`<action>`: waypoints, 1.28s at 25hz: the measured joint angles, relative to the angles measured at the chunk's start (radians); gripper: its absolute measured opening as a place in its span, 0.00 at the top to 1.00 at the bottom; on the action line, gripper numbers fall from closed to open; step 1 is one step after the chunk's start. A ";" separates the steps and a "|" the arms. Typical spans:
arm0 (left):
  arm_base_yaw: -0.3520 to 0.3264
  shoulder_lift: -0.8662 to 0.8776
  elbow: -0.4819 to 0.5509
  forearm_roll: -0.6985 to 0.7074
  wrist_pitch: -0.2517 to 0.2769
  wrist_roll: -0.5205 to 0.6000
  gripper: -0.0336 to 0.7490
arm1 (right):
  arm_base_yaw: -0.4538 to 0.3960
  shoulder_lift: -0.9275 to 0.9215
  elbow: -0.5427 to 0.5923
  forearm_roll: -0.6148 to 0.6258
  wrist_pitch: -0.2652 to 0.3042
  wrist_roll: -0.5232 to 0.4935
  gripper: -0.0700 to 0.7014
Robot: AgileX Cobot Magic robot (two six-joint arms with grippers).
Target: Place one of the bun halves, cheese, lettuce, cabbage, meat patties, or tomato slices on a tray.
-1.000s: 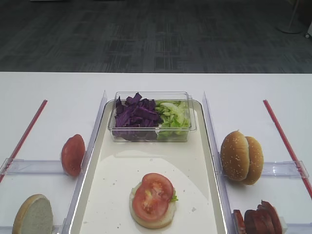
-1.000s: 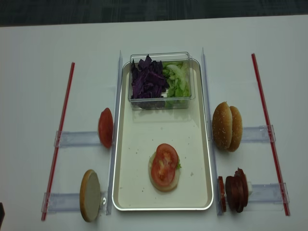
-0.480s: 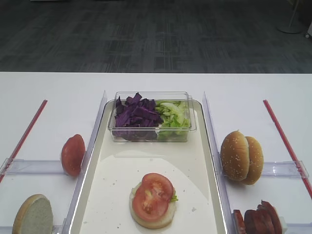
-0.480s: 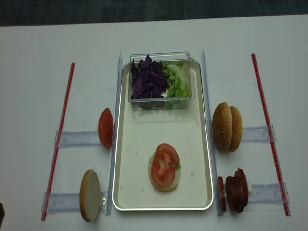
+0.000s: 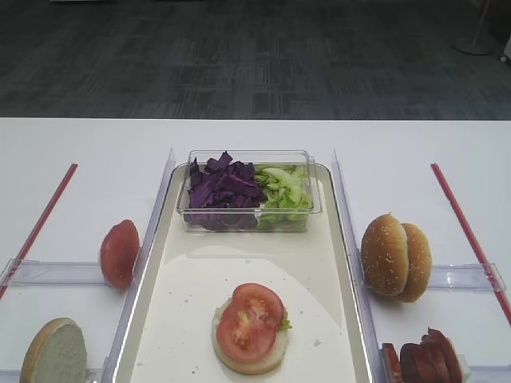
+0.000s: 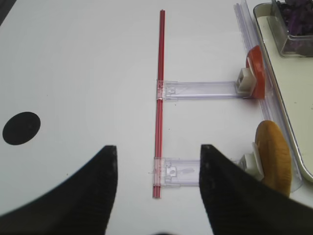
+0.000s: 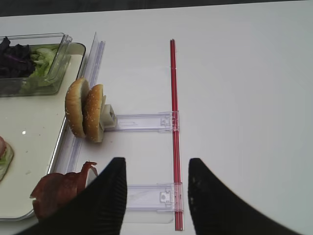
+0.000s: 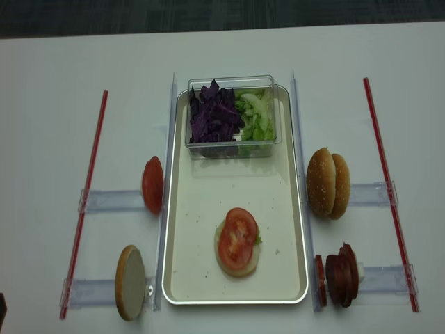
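The cream tray (image 8: 208,202) lies in the middle of the table. On it a pale bun base (image 8: 236,268) carries a scrap of lettuce and two overlapping tomato slices (image 8: 238,239) (image 5: 250,321). At the tray's far end a clear tub holds purple cabbage (image 5: 221,190) and green lettuce (image 5: 283,191). Sesame bun tops (image 7: 85,113) and meat patties (image 7: 58,191) stand on edge right of the tray. A bun half (image 6: 274,156) and a tomato piece (image 6: 257,78) stand left of it. My right gripper (image 7: 156,164) and left gripper (image 6: 158,149) hover open and empty over the outer table, unseen in both high views.
Red strips (image 8: 87,195) (image 8: 388,188) run along both sides. Clear plastic holders (image 7: 144,121) (image 6: 195,89) reach from them toward the tray, and clear upright dividers (image 5: 156,215) flank it. A black dot (image 6: 21,128) marks the table at far left.
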 joint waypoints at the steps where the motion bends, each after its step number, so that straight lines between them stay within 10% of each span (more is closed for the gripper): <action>1: 0.000 0.000 0.000 0.000 0.000 0.000 0.49 | 0.000 0.000 0.000 0.000 0.000 0.000 0.47; 32: 0.000 0.000 0.000 0.000 0.000 0.002 0.50 | 0.000 0.000 0.000 0.000 0.000 -0.002 0.47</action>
